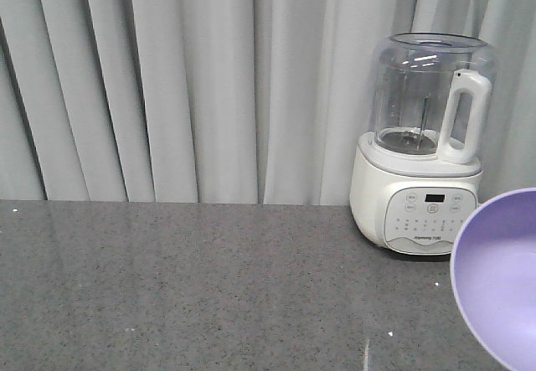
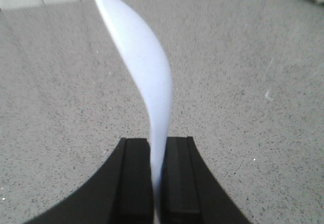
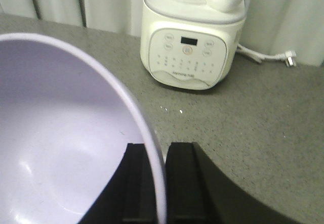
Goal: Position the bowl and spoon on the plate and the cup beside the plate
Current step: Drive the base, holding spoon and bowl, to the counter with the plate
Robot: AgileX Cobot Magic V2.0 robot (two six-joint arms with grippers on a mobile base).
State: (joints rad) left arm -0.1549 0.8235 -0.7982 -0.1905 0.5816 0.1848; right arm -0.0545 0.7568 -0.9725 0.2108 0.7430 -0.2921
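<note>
My left gripper is shut on the handle of the pale-blue spoon, which stands up from the jaws above the grey counter. My right gripper is shut on the rim of the lavender bowl, one finger inside the bowl and one outside. In the front view the bowl hangs tilted at the right edge, its inside facing the camera. The plate and the cup are out of view.
A white blender with a clear jug stands at the back right of the grey speckled counter, against pale curtains. Its white cord and plug lie to its right in the right wrist view.
</note>
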